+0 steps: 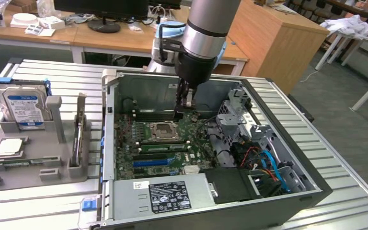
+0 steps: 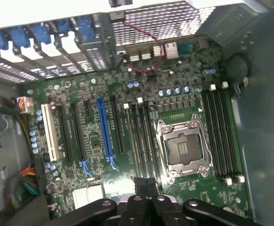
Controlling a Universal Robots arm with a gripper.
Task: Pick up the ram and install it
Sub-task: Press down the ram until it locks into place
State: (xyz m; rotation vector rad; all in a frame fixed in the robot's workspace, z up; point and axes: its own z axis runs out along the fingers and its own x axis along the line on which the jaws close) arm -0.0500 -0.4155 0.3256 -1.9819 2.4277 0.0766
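Note:
My gripper [image 1: 186, 110] reaches down into the open computer case [image 1: 110, 143], its fingers shut with nothing visibly between them. It hangs over the motherboard, just past the empty processor socket [image 1: 165, 129]. A long green stick, the ram [image 1: 161, 146], stands in a memory slot between the socket and the blue expansion slot. My gripper is above that stick's end on the exterior view's right, apart from it. In the wrist view the shut gripper [image 2: 146, 186] sits at the end of the memory slots [image 2: 141, 141] beside the socket [image 2: 183, 147]. How deep the ram sits I cannot tell.
A grey tray [image 1: 30, 175] on the exterior view's left holds a hard drive [image 1: 21, 103], a square silver processor [image 1: 10, 146] and an upright holder [image 1: 80, 129]. Inside the case are a power supply [image 1: 165, 194], a metal drive cage [image 1: 235, 115] and coloured cables [image 1: 267, 163].

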